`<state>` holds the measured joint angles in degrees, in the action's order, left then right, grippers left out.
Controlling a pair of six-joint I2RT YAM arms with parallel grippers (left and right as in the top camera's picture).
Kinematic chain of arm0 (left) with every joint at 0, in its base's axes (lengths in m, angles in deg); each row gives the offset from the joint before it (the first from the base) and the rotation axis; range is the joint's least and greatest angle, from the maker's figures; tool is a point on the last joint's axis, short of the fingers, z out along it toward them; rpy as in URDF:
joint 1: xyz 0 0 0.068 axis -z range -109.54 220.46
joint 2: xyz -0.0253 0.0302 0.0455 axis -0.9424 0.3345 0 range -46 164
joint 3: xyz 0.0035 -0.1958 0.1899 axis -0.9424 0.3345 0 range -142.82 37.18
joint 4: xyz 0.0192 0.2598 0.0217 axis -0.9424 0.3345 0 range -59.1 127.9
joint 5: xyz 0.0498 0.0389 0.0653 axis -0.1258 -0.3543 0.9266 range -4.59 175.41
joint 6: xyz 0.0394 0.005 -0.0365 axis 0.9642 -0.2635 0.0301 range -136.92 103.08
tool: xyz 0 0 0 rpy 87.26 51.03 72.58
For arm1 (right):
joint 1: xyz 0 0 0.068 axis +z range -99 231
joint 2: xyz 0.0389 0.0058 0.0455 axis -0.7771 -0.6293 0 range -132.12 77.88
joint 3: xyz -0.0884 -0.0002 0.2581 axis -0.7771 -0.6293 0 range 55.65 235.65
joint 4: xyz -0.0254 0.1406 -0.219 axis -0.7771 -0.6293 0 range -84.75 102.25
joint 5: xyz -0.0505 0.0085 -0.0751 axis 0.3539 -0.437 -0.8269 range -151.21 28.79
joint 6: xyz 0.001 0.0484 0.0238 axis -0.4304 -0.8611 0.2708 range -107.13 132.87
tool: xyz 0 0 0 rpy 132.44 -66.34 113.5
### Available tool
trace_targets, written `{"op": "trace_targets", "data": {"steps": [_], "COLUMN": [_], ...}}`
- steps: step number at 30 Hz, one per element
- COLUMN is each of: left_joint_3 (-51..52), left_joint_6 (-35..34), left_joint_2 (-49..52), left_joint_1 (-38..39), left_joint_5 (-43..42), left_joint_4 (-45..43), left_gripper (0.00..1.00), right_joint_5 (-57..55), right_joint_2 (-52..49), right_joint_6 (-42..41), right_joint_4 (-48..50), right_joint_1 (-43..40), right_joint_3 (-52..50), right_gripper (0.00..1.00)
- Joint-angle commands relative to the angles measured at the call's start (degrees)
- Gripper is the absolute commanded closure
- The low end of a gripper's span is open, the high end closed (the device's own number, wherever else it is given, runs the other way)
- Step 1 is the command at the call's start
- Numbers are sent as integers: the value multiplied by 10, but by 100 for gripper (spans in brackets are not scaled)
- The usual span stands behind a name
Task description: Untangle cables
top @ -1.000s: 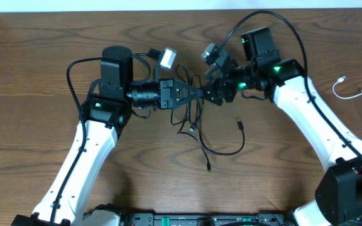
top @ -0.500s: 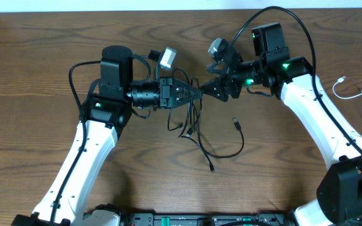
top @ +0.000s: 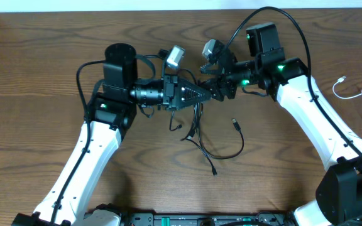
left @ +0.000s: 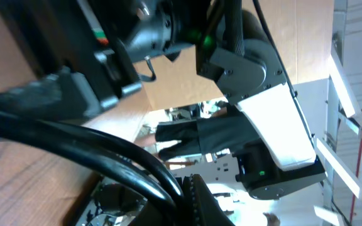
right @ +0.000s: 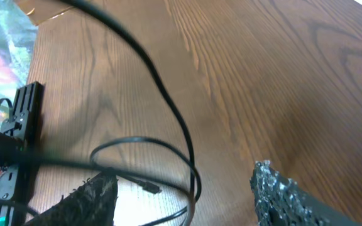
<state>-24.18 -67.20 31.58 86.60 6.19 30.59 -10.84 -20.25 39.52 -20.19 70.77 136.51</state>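
Note:
Several thin black cables [top: 197,122] hang in a tangle from my left gripper [top: 201,95] to the table, with a loop [top: 226,150] and small plug ends [top: 235,123] lying on the wood. In the left wrist view my left gripper [left: 190,198] is shut on black cable strands [left: 105,154]. My right gripper [top: 216,88] is right beside the left one's tip. In the right wrist view it [right: 184,172] is open, with a black cable loop [right: 168,113] running between its fingers. A white cable [top: 360,95] lies apart at the table's right edge.
The thicker black arm wires arc over both arms, one [top: 275,16] above the right arm and one [top: 80,75] beside the left. The table's far edge [top: 168,7] is well behind the grippers. Bare wood [top: 43,125] lies to the left.
My left gripper has pushed right and rolled, its camera swinging up. My right gripper drew back right, then came back left against the left's tip. The hanging black cables shifted slightly right.

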Motion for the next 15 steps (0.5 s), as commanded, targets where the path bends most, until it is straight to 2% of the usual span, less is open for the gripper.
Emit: {"op": "trace_targets", "data": {"steps": [1,3,5,6,7,11,14,15], "left_joint_3": [-7,-7,-7,-7,-7,-7,-7,-7], "left_joint_6": [-15,-15,-14,-14,-6,47,142,190], "left_joint_2": [-4,-4,-4,-4,-4,-4,-4,-4], "left_joint_1": [14,17,17,17,16,16,16,16], "left_joint_5": [-12,-12,-11,-11,-11,-11,-5,23], "left_joint_4": [-15,-26,-28,-29,-31,-30,-10,35], "left_gripper": [92,92,92,92,93,92,92,92], "right_joint_5": [12,12,10,10,5,-94,-229,-272], "right_joint_2": [-1,-1,-1,-1,-1,-1,-1,0], "right_joint_6": [9,9,8,8,8,-26,-71,-80], "right_joint_4": [6,5,3,3,-3,-42,-83,-99], "right_joint_1": [11,14,13,13,12,6,-1,-5], "right_joint_3": [-3,-3,-3,-3,-3,-3,-3,-3], "right_gripper": [39,44,86,96,99,99,99,99]}}
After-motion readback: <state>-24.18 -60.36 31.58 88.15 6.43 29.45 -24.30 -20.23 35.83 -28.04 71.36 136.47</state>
